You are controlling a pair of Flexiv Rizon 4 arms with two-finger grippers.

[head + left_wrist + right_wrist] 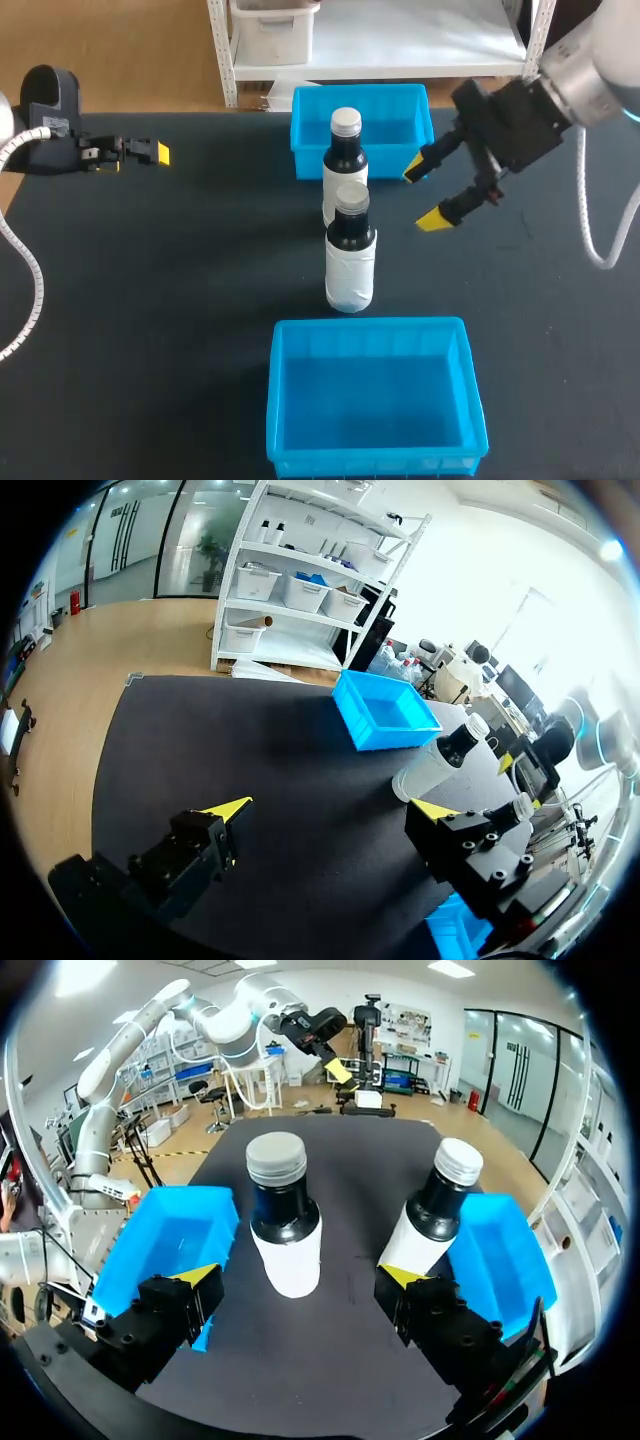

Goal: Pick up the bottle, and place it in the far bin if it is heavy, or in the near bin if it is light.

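The near bottle (350, 260) and far bottle (345, 160) stand upright, one behind the other, between the far bin (395, 165) and near bin (370, 465) (both blue). The right gripper (422, 197) hangs just right of them, fingers spread, gripping nothing. The left gripper (150, 153) sits far left, likewise released.

There are two white-labelled bottles (350, 265) (345, 152), two blue bins (277, 400) (308, 135) and two yellow-tipped claws (422, 196) (150, 154).

1 table (150, 300) — black, matte top throughout.
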